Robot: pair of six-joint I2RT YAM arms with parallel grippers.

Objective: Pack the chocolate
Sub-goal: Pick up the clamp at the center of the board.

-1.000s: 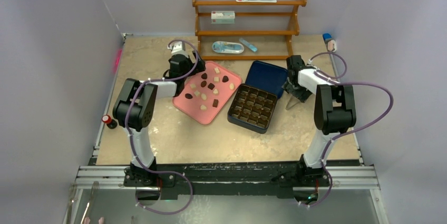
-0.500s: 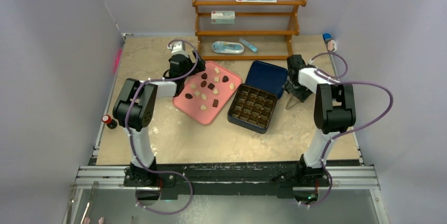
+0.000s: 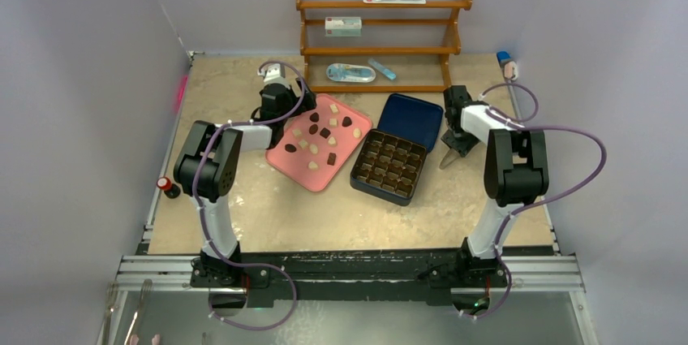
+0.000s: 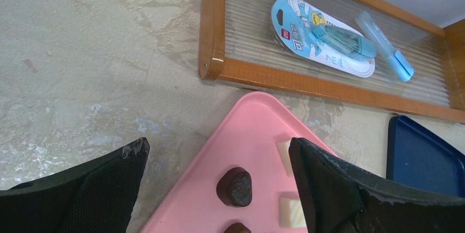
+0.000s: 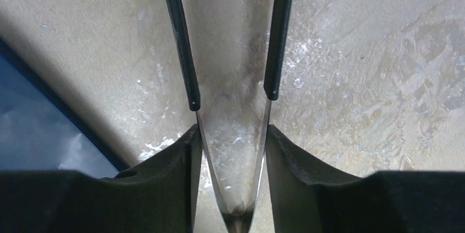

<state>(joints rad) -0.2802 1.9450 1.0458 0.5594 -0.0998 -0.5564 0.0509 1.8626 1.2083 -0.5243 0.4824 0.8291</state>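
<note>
Several small dark brown and cream-white chocolate pieces (image 3: 320, 139) lie on the pink tray (image 3: 280, 158). My left gripper (image 3: 280, 109) is open and empty, low over the tray's far left corner. In the left wrist view (image 4: 218, 144) a dark piece (image 4: 236, 187) lies between the jaws and a white piece (image 4: 284, 156) sits by the right finger. My right gripper (image 3: 456, 140) is shut on metal tongs (image 3: 449, 158), right of the dark gridded box (image 3: 389, 166). In the right wrist view (image 5: 231, 131) the tongs' black-tipped arms (image 5: 183, 52) spread over bare table.
The box's blue lid (image 3: 410, 120) lies behind it, its edge in the right wrist view (image 5: 33, 129). A wooden shelf rack (image 3: 381, 36) with packets stands at the back. A red-capped thing (image 3: 166, 185) is at the left edge, and a small blue object (image 3: 505, 59) at the back right.
My right wrist has shifted slightly and its gripper has closed on the tongs. The left arm and the chocolates have not moved.
</note>
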